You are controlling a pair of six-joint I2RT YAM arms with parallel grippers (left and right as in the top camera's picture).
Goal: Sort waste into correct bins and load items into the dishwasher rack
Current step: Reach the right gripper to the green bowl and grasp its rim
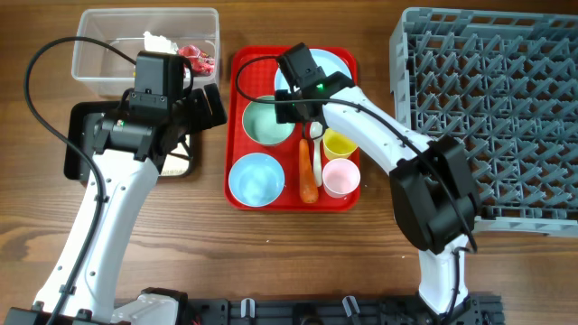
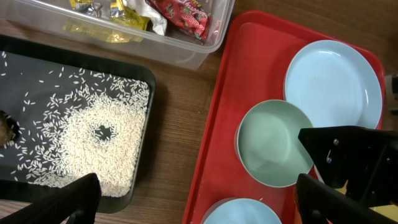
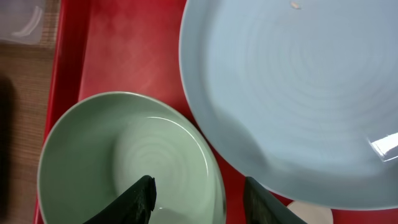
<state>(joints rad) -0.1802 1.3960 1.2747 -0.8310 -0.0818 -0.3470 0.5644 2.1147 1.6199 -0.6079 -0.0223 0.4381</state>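
Black tray (image 2: 37,48) holds white rice (image 2: 81,155)

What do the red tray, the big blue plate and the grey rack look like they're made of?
Red tray: likely plastic, smooth with a soft sheen. Blue plate: glazed ceramic or melamine, unclear which; faint rings and a bright glint. Grey rack: moulded matte plastic, thin peg grid.

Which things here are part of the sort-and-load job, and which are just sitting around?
Job: carrot, rice, wrappers, tissue, clear tub, black tray, plate, pale green bowl, blue bowl, yellow cup, pink cup, white spoon, dishwasher rack.

Lying about: red serving tray, wooden table, arm cable.
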